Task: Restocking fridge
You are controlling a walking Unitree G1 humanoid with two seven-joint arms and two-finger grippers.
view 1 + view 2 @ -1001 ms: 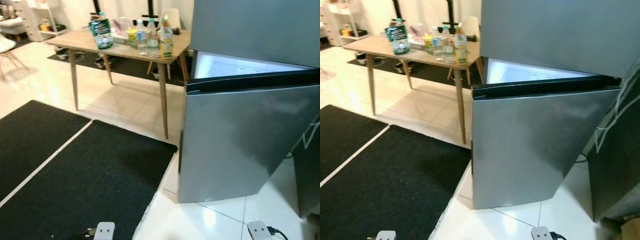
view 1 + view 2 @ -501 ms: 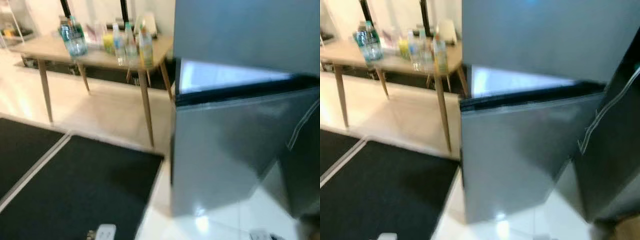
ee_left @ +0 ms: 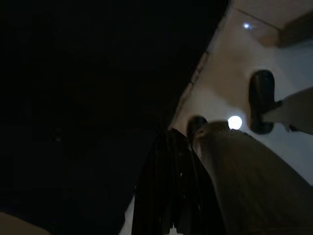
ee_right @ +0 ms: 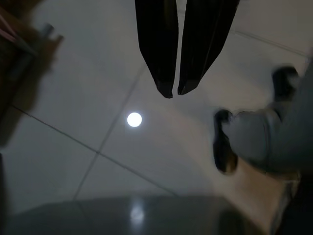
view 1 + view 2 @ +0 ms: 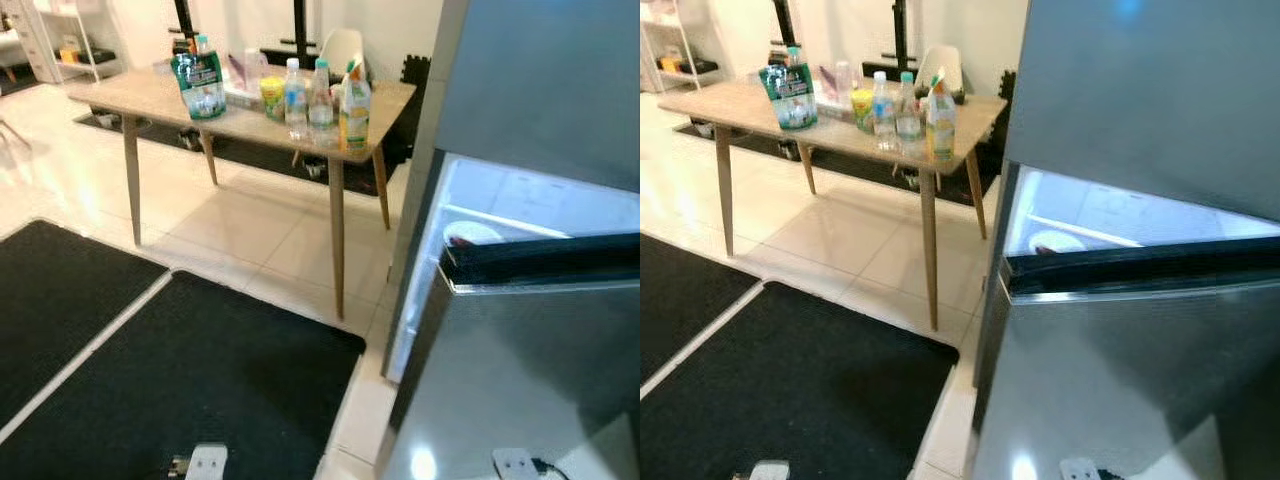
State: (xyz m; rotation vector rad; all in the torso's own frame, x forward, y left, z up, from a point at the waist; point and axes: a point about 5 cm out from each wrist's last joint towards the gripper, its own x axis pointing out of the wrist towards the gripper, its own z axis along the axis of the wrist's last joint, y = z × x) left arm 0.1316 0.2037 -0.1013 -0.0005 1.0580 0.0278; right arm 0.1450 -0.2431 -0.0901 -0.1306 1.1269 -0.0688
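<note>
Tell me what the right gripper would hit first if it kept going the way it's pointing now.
The right gripper hangs pointing down, so it would likely meet the white tiled floor first; nothing lies between, as far as this view shows.

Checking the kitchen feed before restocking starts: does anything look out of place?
The fridge's lower door stands ajar, its lit interior exposed. The bottles stand upright, crowded near the wooden table's edge. Nothing looks spilled.
</note>
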